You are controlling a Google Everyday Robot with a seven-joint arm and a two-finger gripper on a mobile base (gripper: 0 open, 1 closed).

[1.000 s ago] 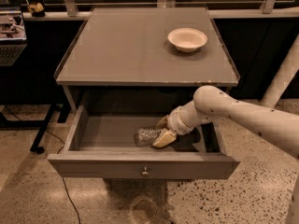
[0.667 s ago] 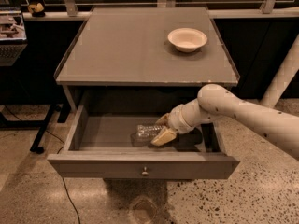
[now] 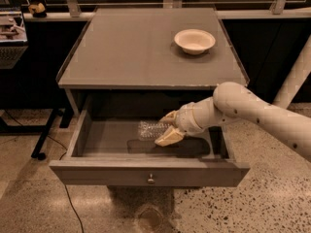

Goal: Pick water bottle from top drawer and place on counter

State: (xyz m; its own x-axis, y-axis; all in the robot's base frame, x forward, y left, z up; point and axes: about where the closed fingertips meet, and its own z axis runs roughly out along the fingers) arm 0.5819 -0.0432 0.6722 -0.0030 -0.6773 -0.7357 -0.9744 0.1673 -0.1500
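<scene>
Gripper (image 3: 162,129) in top drawer (image 3: 107,173), straddling water bottle (image 3: 147,129).

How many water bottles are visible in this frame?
1. The water bottle is held up off the floor of the open top drawer, with the gripper at its right end; the arm could hide others behind it.

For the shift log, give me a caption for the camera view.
Tool inside the open top drawer, at one end of the water bottle; white bowl on the counter.
</scene>
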